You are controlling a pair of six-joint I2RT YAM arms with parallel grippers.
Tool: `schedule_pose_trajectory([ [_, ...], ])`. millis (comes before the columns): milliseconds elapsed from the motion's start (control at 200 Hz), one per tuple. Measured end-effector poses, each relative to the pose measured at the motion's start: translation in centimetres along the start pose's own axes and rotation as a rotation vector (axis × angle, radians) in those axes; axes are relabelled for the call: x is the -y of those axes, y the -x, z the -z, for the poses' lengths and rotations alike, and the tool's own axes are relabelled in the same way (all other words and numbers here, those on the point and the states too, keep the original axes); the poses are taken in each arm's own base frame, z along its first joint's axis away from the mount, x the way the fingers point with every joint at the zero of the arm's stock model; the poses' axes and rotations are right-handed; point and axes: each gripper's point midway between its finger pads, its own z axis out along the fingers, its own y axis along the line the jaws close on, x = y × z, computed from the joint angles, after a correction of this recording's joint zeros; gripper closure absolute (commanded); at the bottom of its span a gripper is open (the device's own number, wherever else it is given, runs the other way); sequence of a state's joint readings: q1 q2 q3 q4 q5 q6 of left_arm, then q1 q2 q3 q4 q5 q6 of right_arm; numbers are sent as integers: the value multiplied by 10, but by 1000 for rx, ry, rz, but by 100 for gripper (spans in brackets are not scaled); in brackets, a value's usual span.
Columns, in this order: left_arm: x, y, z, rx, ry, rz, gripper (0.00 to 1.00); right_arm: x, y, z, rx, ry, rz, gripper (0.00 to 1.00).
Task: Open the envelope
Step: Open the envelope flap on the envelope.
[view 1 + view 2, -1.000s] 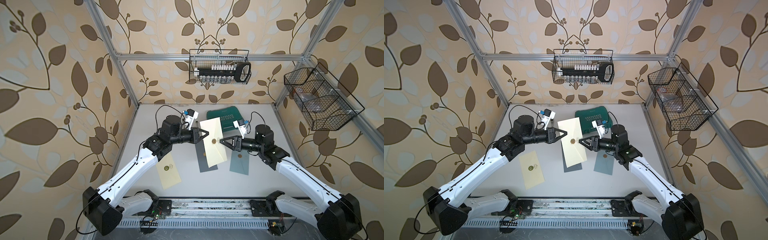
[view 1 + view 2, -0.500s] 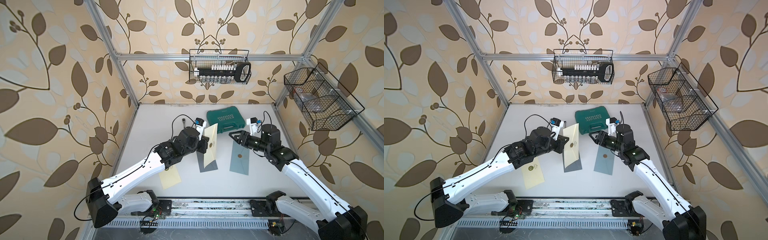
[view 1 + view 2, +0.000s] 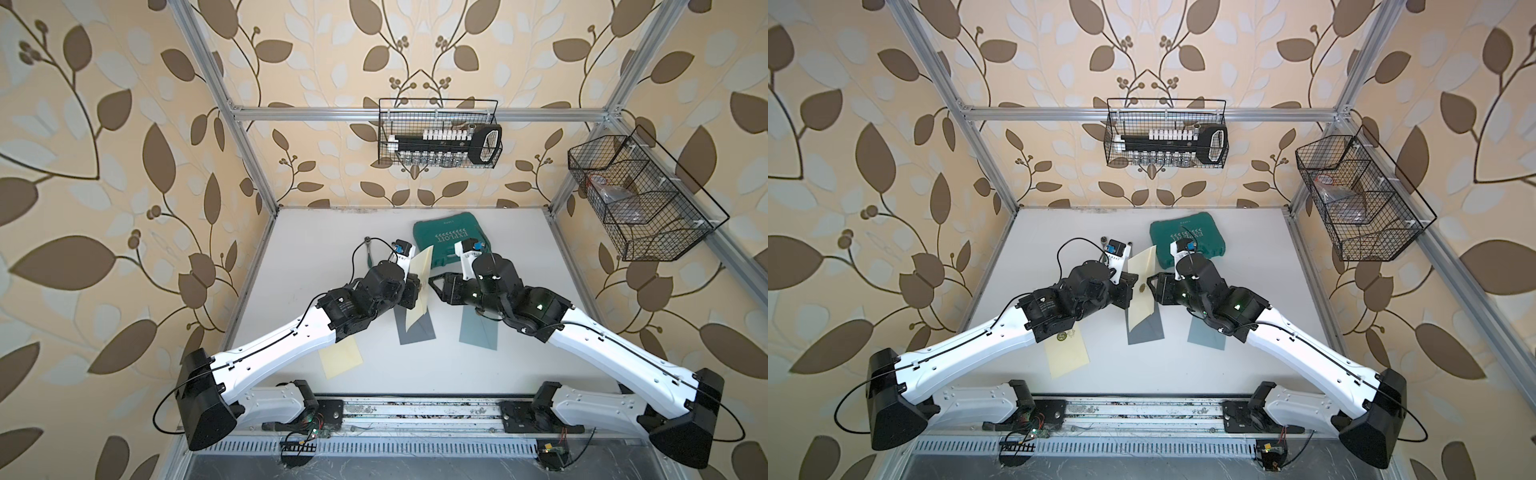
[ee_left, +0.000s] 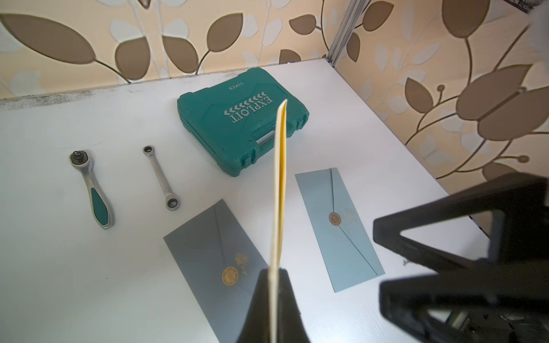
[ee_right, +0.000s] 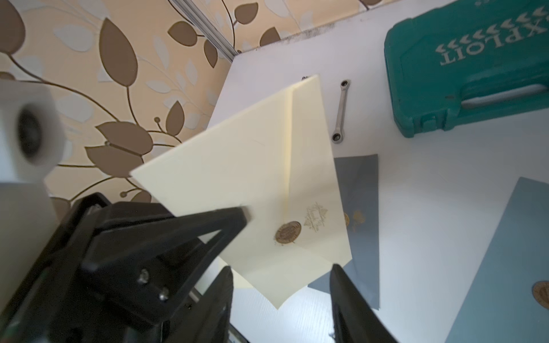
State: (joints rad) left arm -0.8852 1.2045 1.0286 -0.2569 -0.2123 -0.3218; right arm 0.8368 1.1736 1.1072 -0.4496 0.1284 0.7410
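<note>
A cream envelope (image 3: pixel 420 282) with a gold seal (image 5: pixel 287 233) hangs in the air over the table's middle, turned almost edge-on to both top views. My left gripper (image 4: pixel 274 273) is shut on its long edge, and its finger (image 5: pixel 208 225) shows against the paper in the right wrist view. My right gripper (image 5: pixel 280 267) stands open facing the sealed side. The envelope's (image 5: pixel 267 178) lower corner hangs just ahead of its two fingertips, with nothing between them. In a top view the right gripper (image 3: pixel 1155 286) sits close beside the envelope (image 3: pixel 1142 291).
On the table lie a dark grey envelope (image 4: pixel 214 252), a blue-grey envelope (image 4: pixel 338 228) and a yellow one (image 3: pixel 1067 353) partly under my left arm. A green tool case (image 3: pixel 451 237) sits behind, with a ratchet (image 4: pixel 92 187) and a wrench (image 4: pixel 160 178) beside it. Wire baskets (image 3: pixel 440 137) hang on the walls.
My left gripper turned the cream envelope from flat-facing to nearly on edge and lowered it a little. My right gripper drew back, then came close to the sealed face again.
</note>
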Motion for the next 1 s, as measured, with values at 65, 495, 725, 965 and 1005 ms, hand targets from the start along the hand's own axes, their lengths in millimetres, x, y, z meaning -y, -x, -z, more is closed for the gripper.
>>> schedule_pose_trajectory([
  [65,-2,-2,-2,-5,10,-2,100,-5,1,-6,9,-39,23,46],
  [495,-4,-9,-4,-8,8,-3,100,12,-14,-21,2,-193,43,46],
  [725,-1,-8,-1,-6,-10,-1,100,12,-11,-28,-4,-223,-2,45],
  [965,3,-10,-1,-15,-34,-1,100,13,-5,-40,-14,-286,-74,46],
  [1005,2,-11,0,-16,-34,-1,100,15,-5,-43,-18,-305,-82,46],
])
